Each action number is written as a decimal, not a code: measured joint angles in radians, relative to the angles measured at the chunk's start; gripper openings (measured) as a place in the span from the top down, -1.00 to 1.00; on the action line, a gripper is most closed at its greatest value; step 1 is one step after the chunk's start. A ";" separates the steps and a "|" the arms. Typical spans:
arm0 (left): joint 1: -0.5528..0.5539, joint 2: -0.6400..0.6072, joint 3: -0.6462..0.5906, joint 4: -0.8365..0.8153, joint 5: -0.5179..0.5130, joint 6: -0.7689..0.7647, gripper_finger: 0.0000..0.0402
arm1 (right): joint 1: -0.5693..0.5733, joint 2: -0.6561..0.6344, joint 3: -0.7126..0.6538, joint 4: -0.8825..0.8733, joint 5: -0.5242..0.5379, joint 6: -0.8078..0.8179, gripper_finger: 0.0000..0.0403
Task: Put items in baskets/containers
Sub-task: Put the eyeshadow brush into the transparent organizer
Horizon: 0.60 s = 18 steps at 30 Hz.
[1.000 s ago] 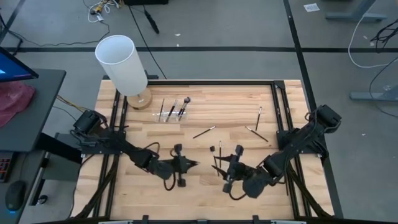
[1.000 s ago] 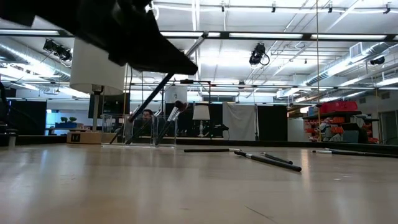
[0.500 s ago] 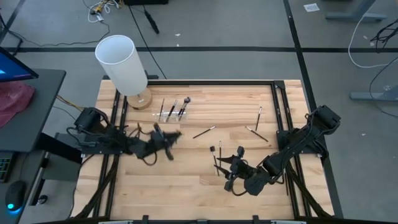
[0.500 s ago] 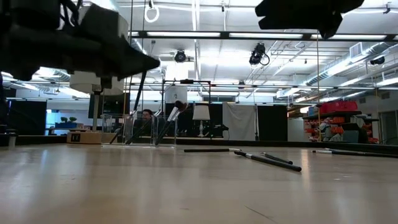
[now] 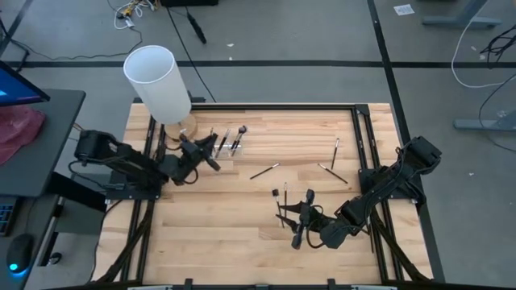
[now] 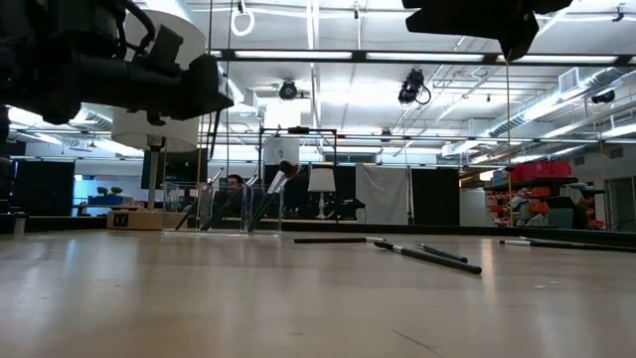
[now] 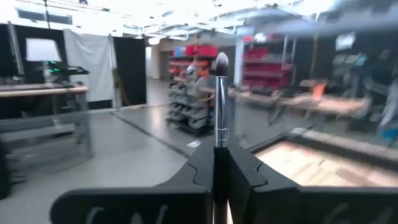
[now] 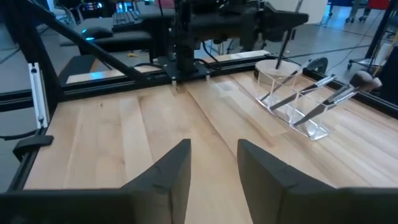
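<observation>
Now I'm carrying a thin, light, stiff, dark-handled makeup brush (image 7: 221, 102), pinched mid-handle in my left gripper (image 5: 211, 155), toward the clear plastic holder (image 8: 292, 99); right gripper (image 8: 213, 163) is hovering, jaws spread.

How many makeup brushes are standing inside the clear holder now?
3. In the clear holder: first brush nearest the white cylinder, second brush in the middle, third brush farthest from it. More may be hidden.
</observation>
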 joint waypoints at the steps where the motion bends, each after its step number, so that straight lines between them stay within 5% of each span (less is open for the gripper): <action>1: 0.015 -0.012 -0.010 -0.011 -0.008 0.007 0.92 | 0.000 0.000 0.000 0.001 0.000 0.000 0.34; 9: 0.143 -0.027 -0.010 -0.216 0.109 -0.069 0.91 | -0.002 0.000 0.000 0.019 0.000 -0.020 0.34; 18: 0.207 -0.027 -0.009 -0.312 0.111 -0.091 0.90 | -0.003 0.000 0.000 0.024 -0.013 -0.023 0.34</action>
